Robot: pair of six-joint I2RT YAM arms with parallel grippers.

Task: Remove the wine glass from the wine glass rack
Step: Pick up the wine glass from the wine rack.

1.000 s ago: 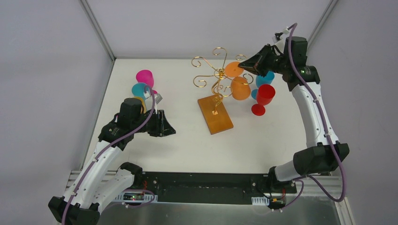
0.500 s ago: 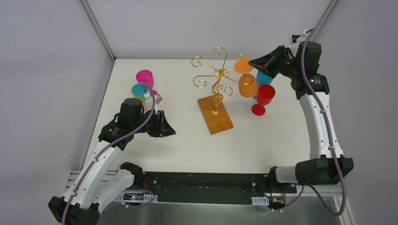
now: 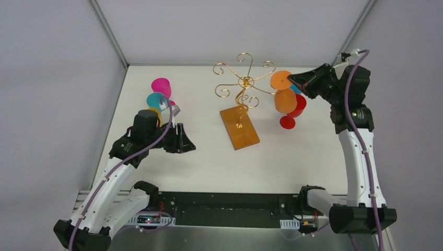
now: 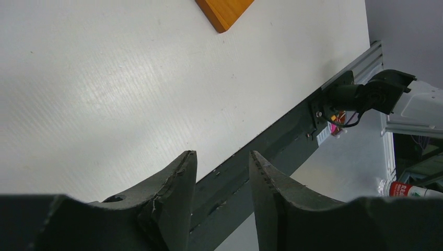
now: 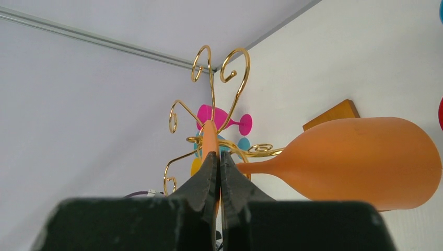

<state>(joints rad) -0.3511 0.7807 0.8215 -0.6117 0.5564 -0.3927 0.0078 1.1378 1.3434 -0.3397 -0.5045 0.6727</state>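
One orange plastic wine glass [image 3: 285,100] is off the rack. It hangs bowl-down in the air just right of the gold wire wine glass rack [image 3: 243,82] and clear of its scroll arms.

The right tool [image 3: 291,78] is pressed together on the edge of the glass's round foot [image 5: 210,137]. In the right wrist view the stem and bowl run out sideways.

There is one rack, and its brown wooden base [image 3: 240,128] lies flat mid-way across the white desk [image 3: 209,162].

Right of the rack, by the held glass, are two more:
- one red wine glass [image 3: 299,106] standing on the desk
- a sliver of one blue wine glass [image 3: 296,90] behind, mostly hidden

Far left, three glasses stand clustered:
- pink wine glass [image 3: 161,86]
- teal wine glass [image 3: 155,99]
- yellow wine glass [image 3: 155,112], partly behind the left arm

The left tool [image 3: 186,142] is near that cluster, well above the desk. Its fingers are spread with nothing between them.
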